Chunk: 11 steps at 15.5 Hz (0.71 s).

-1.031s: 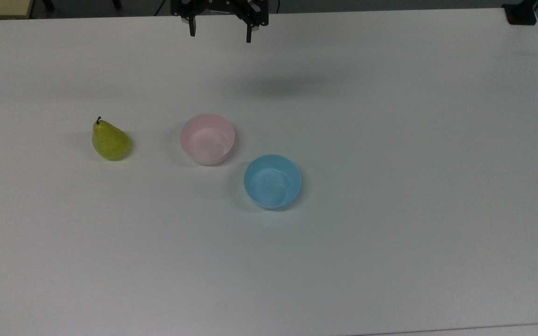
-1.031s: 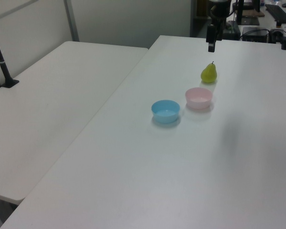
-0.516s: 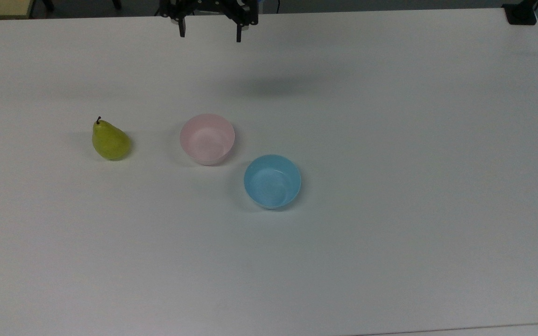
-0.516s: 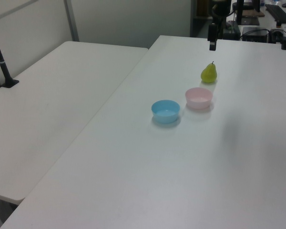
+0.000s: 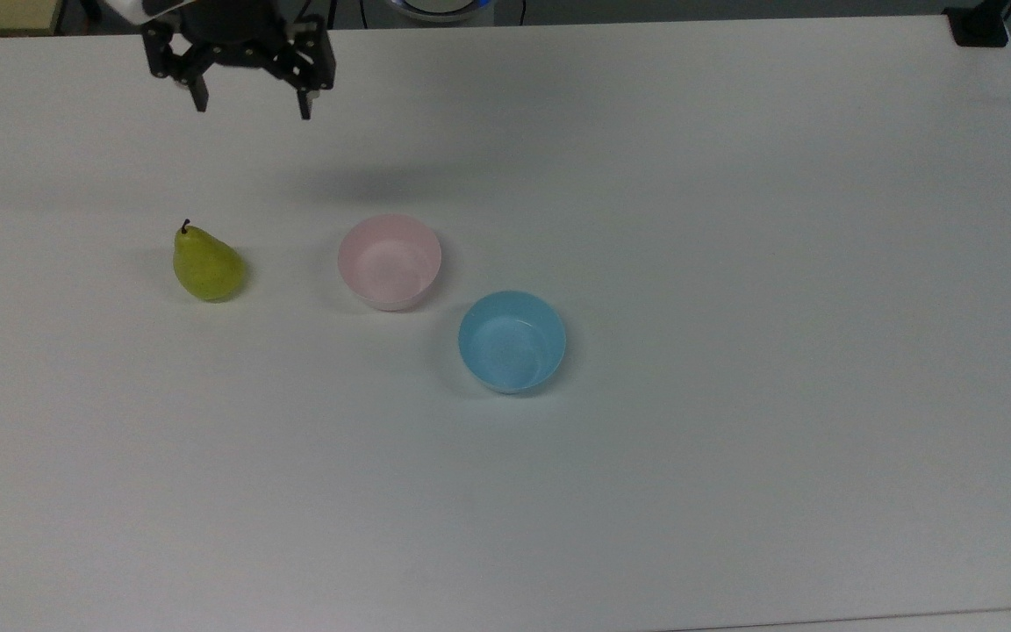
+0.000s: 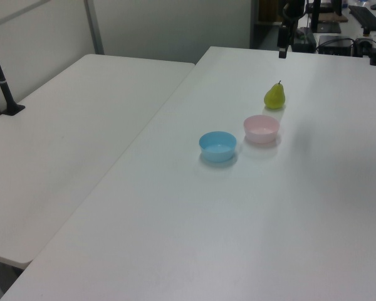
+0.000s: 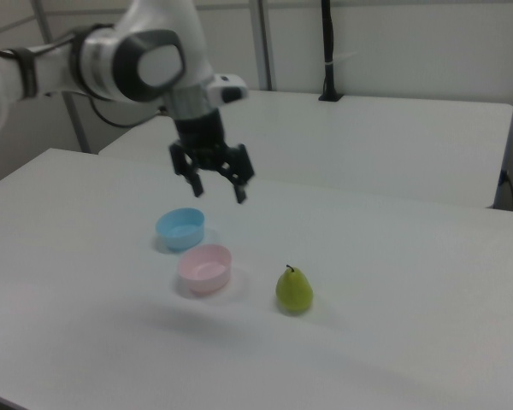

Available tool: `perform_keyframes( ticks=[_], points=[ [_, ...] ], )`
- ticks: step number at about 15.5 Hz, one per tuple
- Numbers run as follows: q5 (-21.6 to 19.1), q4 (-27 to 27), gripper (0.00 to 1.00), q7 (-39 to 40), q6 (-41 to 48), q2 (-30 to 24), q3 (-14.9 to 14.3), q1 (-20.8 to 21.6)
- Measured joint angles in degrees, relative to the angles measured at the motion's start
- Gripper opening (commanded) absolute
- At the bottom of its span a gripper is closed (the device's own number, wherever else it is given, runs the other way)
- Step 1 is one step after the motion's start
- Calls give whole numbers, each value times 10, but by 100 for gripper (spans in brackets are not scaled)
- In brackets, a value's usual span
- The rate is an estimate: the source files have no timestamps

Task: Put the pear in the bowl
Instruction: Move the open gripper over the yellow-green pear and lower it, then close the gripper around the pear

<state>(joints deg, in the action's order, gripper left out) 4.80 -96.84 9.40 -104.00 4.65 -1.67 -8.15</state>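
The yellow-green pear [image 5: 206, 265] [image 6: 274, 96] [image 7: 294, 289] stands upright on the white table, at the top view's left of the pale pink bowl [image 5: 390, 261] [image 6: 261, 128] [image 7: 205, 267]. The bowl holds nothing. My gripper [image 5: 252, 110] [image 7: 218, 191] hangs open in the air above the table, beyond the pear and bowl at the top of the top view, with nothing between its black fingers. In the left view the gripper [image 6: 282, 51] is small at the far end of the table.
A light blue bowl [image 5: 512, 341] [image 6: 218, 145] [image 7: 180, 229] sits close beside the pink one. A second white table [image 6: 62, 132] adjoins in the left view. A black post base [image 5: 979, 26] stands at the table's far right corner in the top view.
The gripper has travelled toward the top view's left and slightly nearer, from above the pink bowl's far side to a spot beyond the pear. The pear and both bowls have not moved.
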Motion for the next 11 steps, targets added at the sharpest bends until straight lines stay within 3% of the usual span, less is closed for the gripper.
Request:
perform_keyframes(
  ticks=[11],
  points=[
    [11,0,100,75,-107,128,-1,-80]
  ],
)
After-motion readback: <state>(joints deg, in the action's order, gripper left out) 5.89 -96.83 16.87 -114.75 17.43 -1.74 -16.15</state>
